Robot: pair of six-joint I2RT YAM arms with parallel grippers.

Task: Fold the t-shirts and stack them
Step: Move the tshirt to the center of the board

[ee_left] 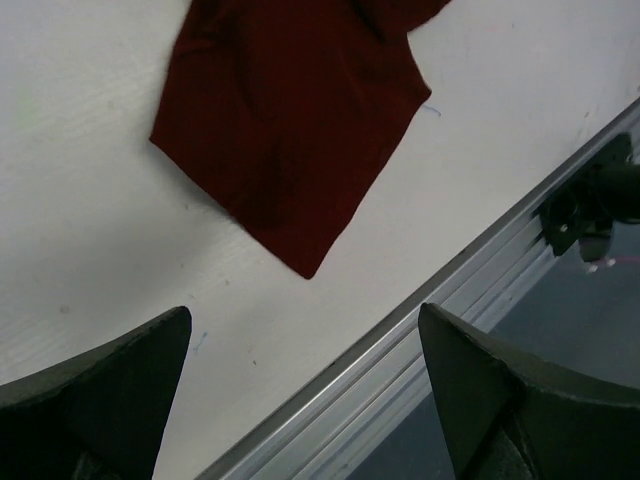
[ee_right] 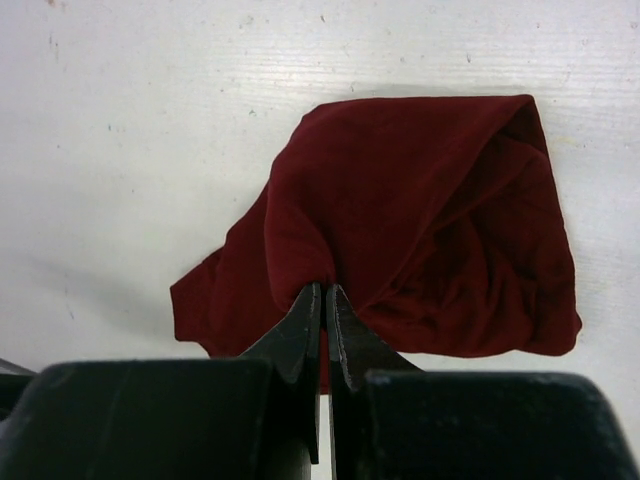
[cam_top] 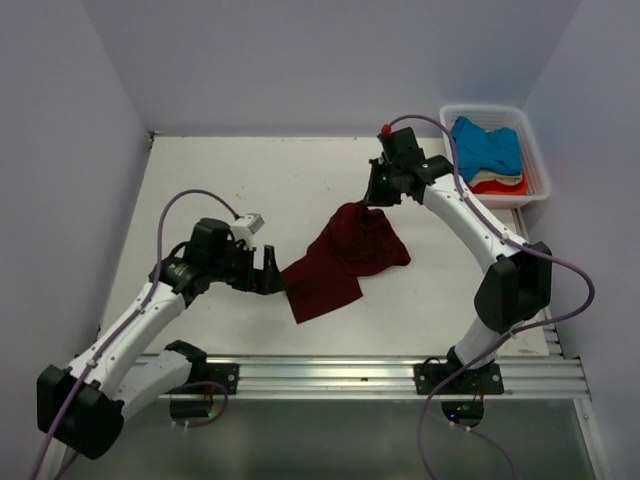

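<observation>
The maroon t-shirt (cam_top: 345,258) lies crumpled near the middle of the white bench (cam_top: 220,190), with its far edge lifted off the surface. The right fingers (cam_top: 374,203) are pinched tight on that raised fold, and the right wrist view shows cloth bunched between their tips. The left fingers (cam_top: 273,272) are spread wide and hold nothing, well above the bench just beside the shirt's left edge. In the far right corner sits a white slatted basket (cam_top: 537,160). It holds a bright blue t-shirt (cam_top: 487,145) on top of an orange-red t-shirt (cam_top: 497,186).
</observation>
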